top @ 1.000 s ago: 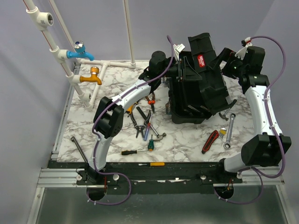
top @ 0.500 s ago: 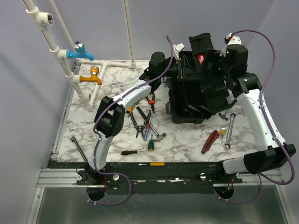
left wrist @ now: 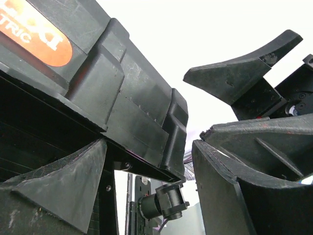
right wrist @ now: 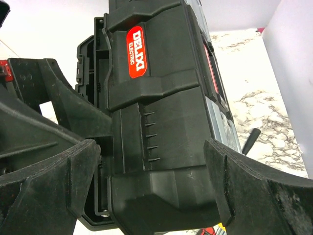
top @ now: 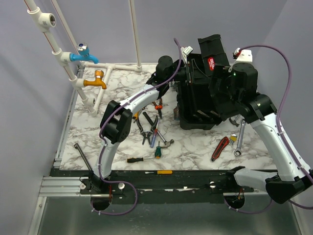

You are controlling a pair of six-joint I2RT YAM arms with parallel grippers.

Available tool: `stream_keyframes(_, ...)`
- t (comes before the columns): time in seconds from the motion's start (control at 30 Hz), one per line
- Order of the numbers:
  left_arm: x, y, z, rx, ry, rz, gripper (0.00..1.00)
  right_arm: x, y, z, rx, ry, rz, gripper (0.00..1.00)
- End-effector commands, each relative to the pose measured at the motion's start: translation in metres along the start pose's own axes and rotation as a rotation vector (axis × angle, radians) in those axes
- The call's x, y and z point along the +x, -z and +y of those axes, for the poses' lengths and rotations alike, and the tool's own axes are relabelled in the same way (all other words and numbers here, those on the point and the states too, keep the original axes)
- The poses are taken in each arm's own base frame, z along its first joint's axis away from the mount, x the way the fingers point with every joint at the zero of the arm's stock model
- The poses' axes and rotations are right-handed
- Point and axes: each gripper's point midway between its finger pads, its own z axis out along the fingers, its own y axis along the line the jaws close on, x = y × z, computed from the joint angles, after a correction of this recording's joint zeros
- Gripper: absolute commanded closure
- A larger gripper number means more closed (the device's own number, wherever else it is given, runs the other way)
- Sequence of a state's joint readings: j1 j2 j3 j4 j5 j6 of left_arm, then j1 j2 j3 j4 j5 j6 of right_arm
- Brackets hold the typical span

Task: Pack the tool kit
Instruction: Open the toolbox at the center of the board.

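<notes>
Black plastic toolbox (top: 195,110) stands open toward the back right of a white marble-patterned table (top: 195,154), its lid (right wrist: 161,122) raised between two robot arms. A red oval label (right wrist: 136,51) on the lid reads "DELIXI ELECTRIC" in white capitals. Seen from the left wrist, an orange-red label (left wrist: 39,34) is cut off by the frame, and its lower line ends in "TRIC".

The right gripper (right wrist: 151,147) straddles the lid, its two black fingers (right wrist: 244,196) spread wide on either side. Whether they touch the plastic cannot be told. The left gripper (left wrist: 149,152) reaches in at the box's rear left, its fingers (left wrist: 63,191) also apart. A corner of the lid sits between them, with a bright gap showing beside the right-hand finger.

Loose tools lie on the table outside the box. To its left are pliers (top: 145,128), a small hammer (top: 166,144) and a green-handled screwdriver (top: 158,151). To its right are a silver wrench (top: 240,137) and a red-and-black-handled tool (top: 220,148). A yellow-handled screwdriver (top: 161,172) lies on the dark rail (top: 195,177) at the table's near edge.

At the far left corner, a blue tap (top: 83,55) and an orange tap (top: 95,82) sit on white pipes (top: 54,39).
</notes>
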State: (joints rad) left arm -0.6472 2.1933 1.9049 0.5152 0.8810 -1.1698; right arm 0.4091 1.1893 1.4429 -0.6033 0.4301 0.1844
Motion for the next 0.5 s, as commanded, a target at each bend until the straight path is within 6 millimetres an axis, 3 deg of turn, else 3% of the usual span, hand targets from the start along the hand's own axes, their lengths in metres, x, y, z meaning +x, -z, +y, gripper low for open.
stream_keyframes(0.0,-0.013,-0.004,-0.002,0.027,-0.033,-0.059,0.27,0.048,0.002,0.006,0.005,0.135,0.154,0.02)
stream_keyframes(0.2,-0.018,-0.001,0.003,0.030,-0.022,-0.068,0.27,0.066,0.013,0.024,0.034,0.240,0.171,0.00)
stream_keyframes(0.33,-0.020,0.002,0.005,0.028,-0.021,-0.072,0.27,0.071,0.013,0.019,0.076,0.276,0.185,0.00)
stream_keyframes(0.47,-0.022,0.003,0.004,0.031,-0.024,-0.074,0.27,0.078,0.014,0.013,0.215,0.426,0.216,0.00)
